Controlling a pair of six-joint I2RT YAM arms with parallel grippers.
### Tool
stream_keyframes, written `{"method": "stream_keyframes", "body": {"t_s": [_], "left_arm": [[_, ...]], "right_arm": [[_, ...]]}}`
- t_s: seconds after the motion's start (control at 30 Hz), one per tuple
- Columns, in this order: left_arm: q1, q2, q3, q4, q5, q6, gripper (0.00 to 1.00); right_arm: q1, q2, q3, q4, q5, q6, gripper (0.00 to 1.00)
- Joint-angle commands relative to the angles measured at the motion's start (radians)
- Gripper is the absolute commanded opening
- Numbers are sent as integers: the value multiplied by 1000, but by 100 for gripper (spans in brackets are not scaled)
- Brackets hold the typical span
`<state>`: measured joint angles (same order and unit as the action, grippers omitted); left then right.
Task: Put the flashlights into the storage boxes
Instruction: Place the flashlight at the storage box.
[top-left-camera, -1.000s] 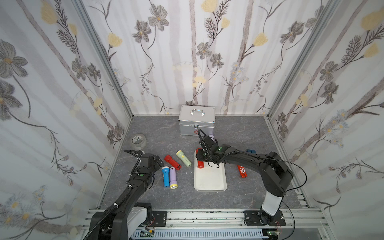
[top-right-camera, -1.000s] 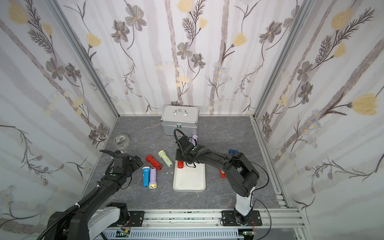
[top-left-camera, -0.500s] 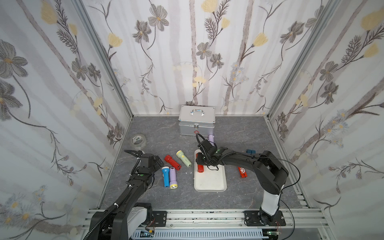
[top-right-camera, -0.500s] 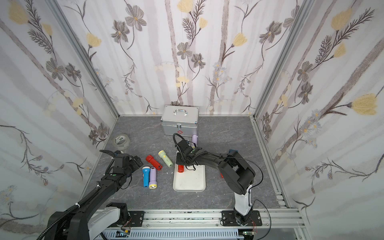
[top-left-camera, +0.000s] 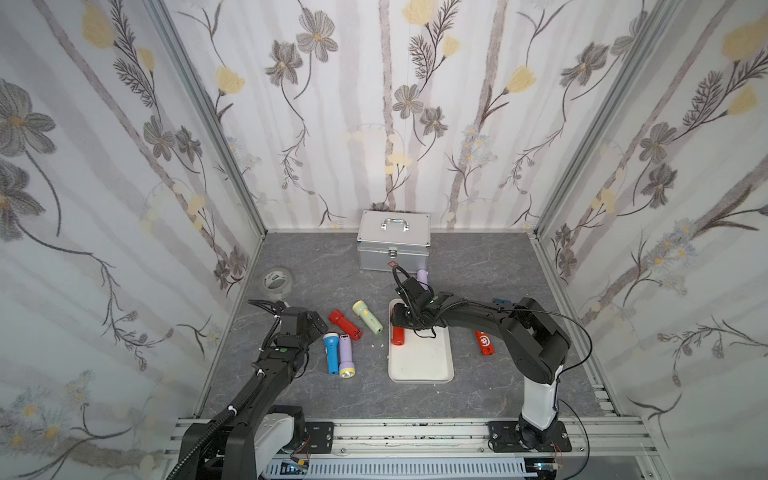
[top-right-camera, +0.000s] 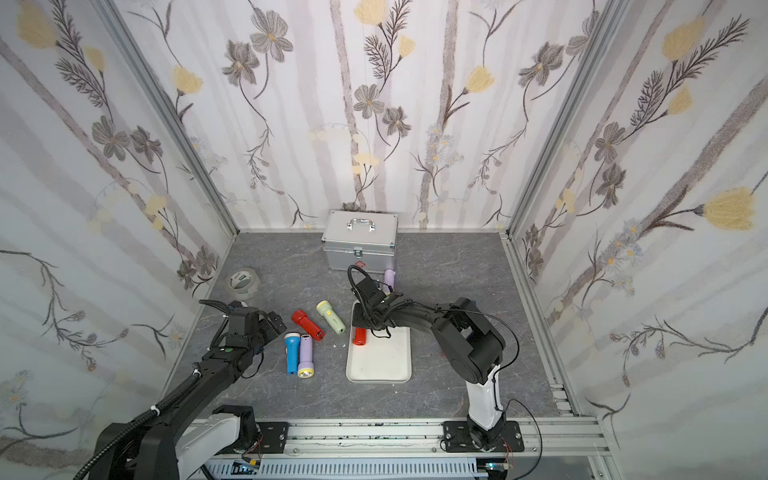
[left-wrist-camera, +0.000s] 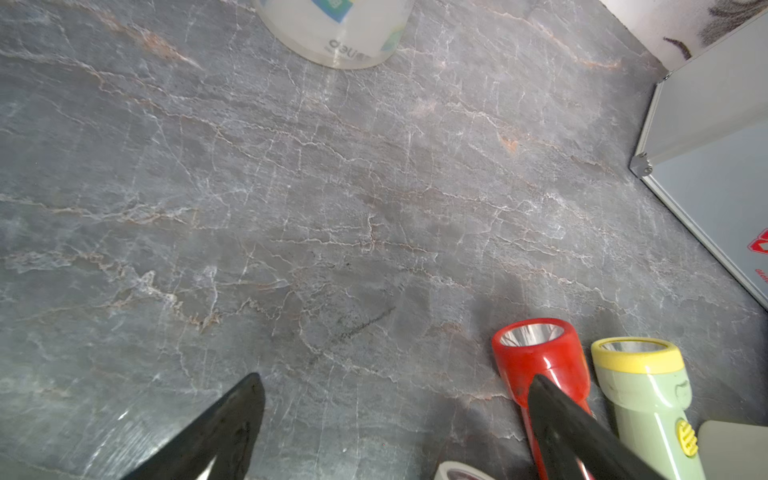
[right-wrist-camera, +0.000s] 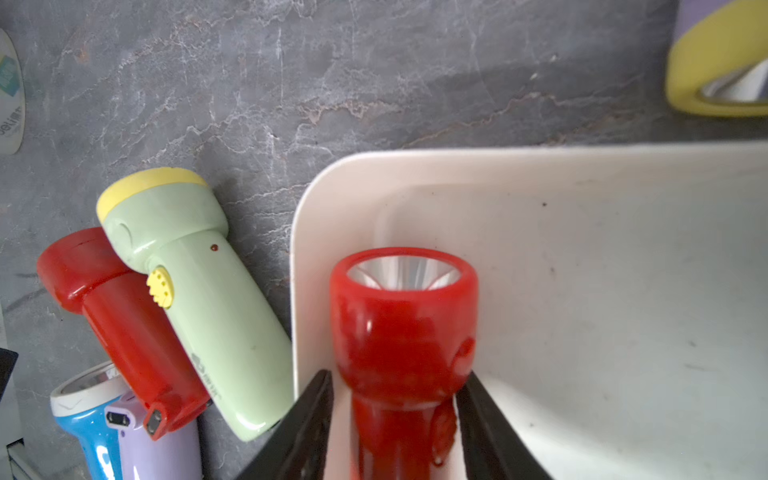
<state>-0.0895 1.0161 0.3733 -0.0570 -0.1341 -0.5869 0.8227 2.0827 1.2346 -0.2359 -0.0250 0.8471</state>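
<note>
The white tray (top-left-camera: 419, 365) (top-right-camera: 378, 361) (right-wrist-camera: 582, 291) lies mid-table. A red flashlight (top-left-camera: 398, 336) (top-right-camera: 359, 336) (right-wrist-camera: 403, 316) lies in its far left corner. My right gripper (top-left-camera: 401, 320) (right-wrist-camera: 398, 376) straddles the handle, open, with a small gap on each side. On the table to the left lie a red (top-left-camera: 345, 324) (left-wrist-camera: 540, 357), a pale green (top-left-camera: 367, 316) (right-wrist-camera: 195, 282), a blue (top-left-camera: 331, 348) and a lilac flashlight (top-left-camera: 345, 355). Another red flashlight (top-left-camera: 485, 343) lies right of the tray, and a lilac one (top-left-camera: 422, 275) by the case. My left gripper (top-left-camera: 311, 323) (left-wrist-camera: 395, 380) is open over bare table.
A silver metal case (top-left-camera: 393, 245) (left-wrist-camera: 715, 166) stands at the back. A roll of clear tape (top-left-camera: 277, 279) (left-wrist-camera: 336, 33) sits at the far left. A small dark blue block (top-left-camera: 500, 301) lies behind my right arm. Patterned walls close in three sides.
My right gripper has brought the red flashlight down from the tray's far edge into the tray, and its jaws have parted from the handle. The left arm has not moved.
</note>
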Motion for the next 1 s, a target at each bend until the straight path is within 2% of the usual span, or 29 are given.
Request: {"method": "stream_keyframes", "body": {"t_s": [0.0, 0.07, 0.3, 0.5, 0.63, 0.77, 0.87, 0.97], "left_arm": [[2, -3, 5, 17, -9, -15, 100], [1, -4, 4, 17, -9, -15, 100], [2, -5, 4, 16, -10, -16, 100], [1, -3, 4, 16, -9, -16, 100], [2, -4, 5, 16, -10, -15, 100], [-6, -10, 1, 51, 56, 15, 100], [-61, -28, -11, 87, 67, 43, 100], [-108, -39, -14, 101, 70, 77, 100]], "right_arm": [[0, -11, -3, 46, -19, 23, 56], [1, -25, -12, 51, -25, 24, 56], [13, -64, -53, 90, -44, 36, 40], [15, -68, -50, 81, -31, 38, 40], [8, -121, -53, 34, 15, 18, 43], [-12, -264, -88, -17, 100, -43, 49], [-42, -423, -180, -26, 178, -96, 57], [-137, -597, -319, -25, 286, -140, 59]]}}
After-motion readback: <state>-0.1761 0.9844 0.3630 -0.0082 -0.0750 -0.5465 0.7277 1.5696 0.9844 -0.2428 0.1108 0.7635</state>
